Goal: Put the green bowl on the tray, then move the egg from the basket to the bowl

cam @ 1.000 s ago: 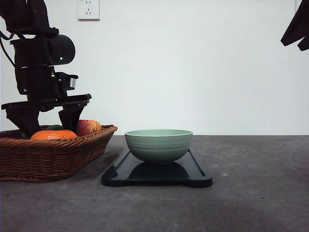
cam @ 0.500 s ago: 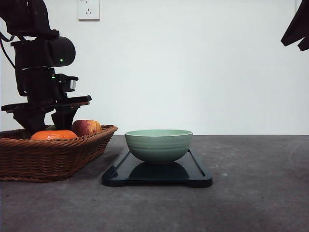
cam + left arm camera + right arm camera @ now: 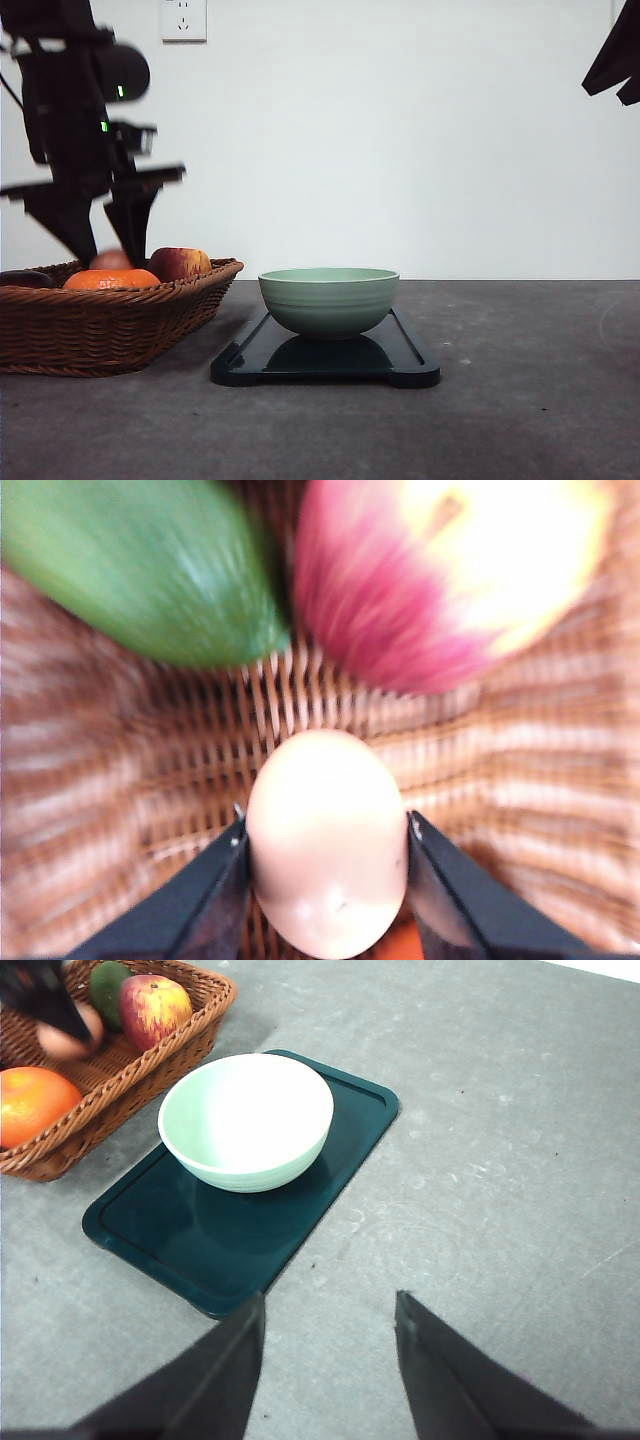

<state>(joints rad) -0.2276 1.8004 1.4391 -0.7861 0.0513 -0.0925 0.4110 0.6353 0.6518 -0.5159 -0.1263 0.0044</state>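
Grey matte surface [image 3: 520, 400], plain white wall behind. Step one done: green bowl [image 3: 329, 300] sits on the tray [image 3: 405, 362], toward its far end per the right wrist view. Step two underway: my left pincer [image 3: 327, 842] is pinching the egg [image 3: 326, 842], jaws on both flanks, above the basket [image 3: 110, 325] floor; transfer and drop into the bowl remain. My right pincer [image 3: 328, 1360] is spread, parked high, well clear of the tray, holding nothing. Egg smooth, pale, oval, likely slippery; basket coarse wicker, braided rim, also holds an apple [image 3: 180, 263], an orange [image 3: 111, 279] and a green fruit [image 3: 140, 570]. Bowl ridged, glossy; tray dark plastic, low rim.
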